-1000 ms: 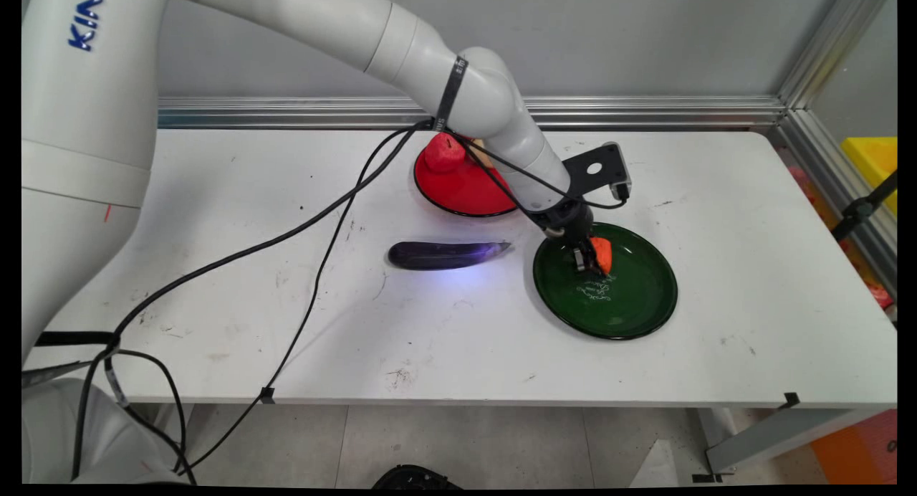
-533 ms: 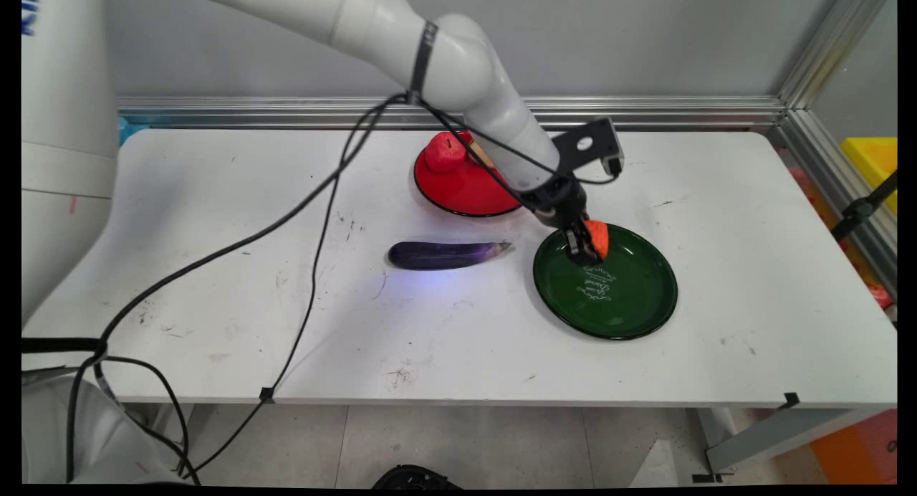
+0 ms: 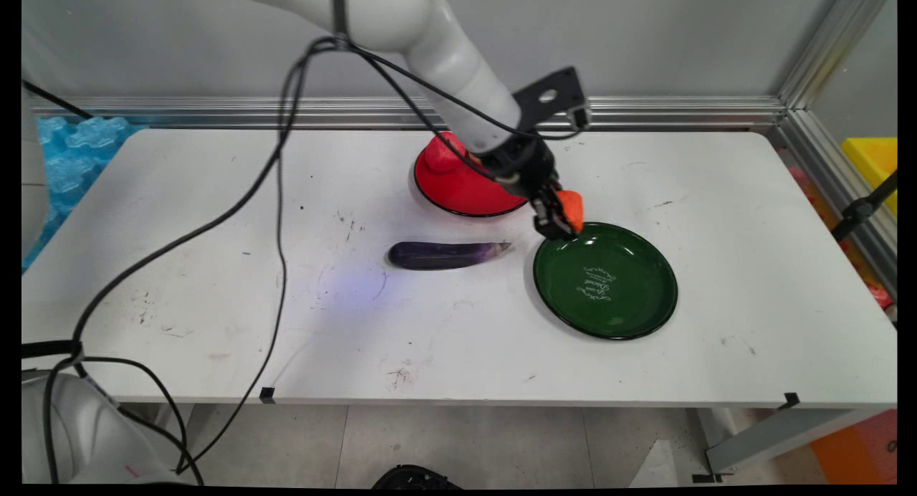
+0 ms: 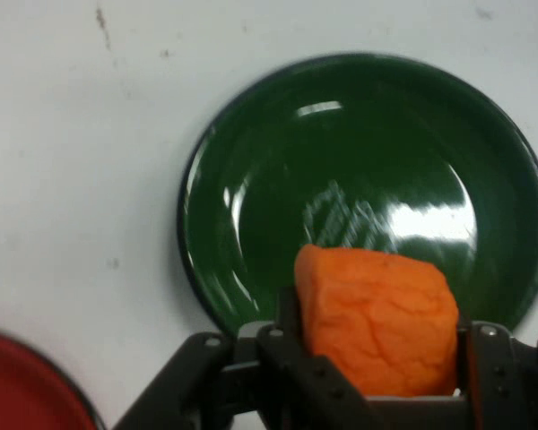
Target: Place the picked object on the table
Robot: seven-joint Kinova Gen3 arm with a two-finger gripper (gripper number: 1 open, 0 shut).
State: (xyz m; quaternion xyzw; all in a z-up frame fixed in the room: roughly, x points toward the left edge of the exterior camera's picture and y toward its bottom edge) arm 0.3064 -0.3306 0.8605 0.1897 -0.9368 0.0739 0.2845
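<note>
- Orange and lumpy, the food chunk (image 4: 377, 322) sits between the jaws of the gripper (image 3: 559, 220), which are closed on its two sides.
- It hangs in the air over the far edge of the green plate (image 3: 630, 317), not touching it.
- That plate lies toward the right end of the desk (image 3: 215, 302).
- It looks light and a bit soft, like foam or dough, so a hard squeeze may dent it. Its flat sides look best to hold.
- A red plate (image 3: 458, 191) sits near the far edge, and a purple eggplant (image 3: 444, 254) lies in the middle.
</note>
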